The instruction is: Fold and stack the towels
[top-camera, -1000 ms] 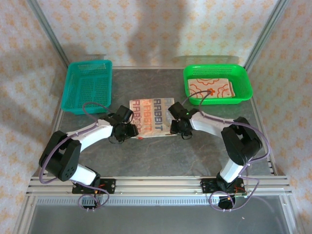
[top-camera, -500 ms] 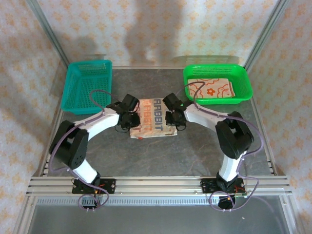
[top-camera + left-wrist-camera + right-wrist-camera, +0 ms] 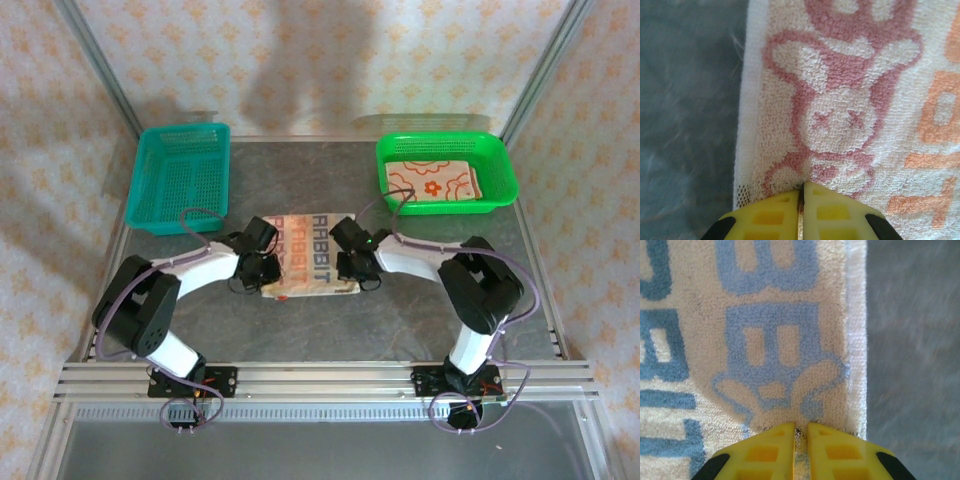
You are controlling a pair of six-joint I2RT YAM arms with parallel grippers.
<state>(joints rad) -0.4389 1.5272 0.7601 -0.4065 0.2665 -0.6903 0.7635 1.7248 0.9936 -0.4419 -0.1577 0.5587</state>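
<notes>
Both claws had narrowed within the last second, after sliding along the cloth's sides. The cream terry towel lettered RABBIT in blue and orange (image 3: pixel 312 262) lay near the centre of the grey desk (image 3: pixel 330 325). The left claw (image 3: pixel 262 272) pinched its 9 o'clock edge, yellow fingers (image 3: pixel 765 217) pressed together below a pink rabbit print. The right claw (image 3: pixel 352 270) was still slightly open at the 3 o'clock edge by the blue lettering, with a sliver of terry showing between its fingers. With only the left side gripped, a fold looked not yet ready to begin. At 1 o'clock a green plastic mesh basket (image 3: pixel 503 165) held a cream towel with orange flower print (image 3: pixel 435 183). A teal plastic mesh basket (image 3: pixel 175 175) stood at 11 o'clock.
</notes>
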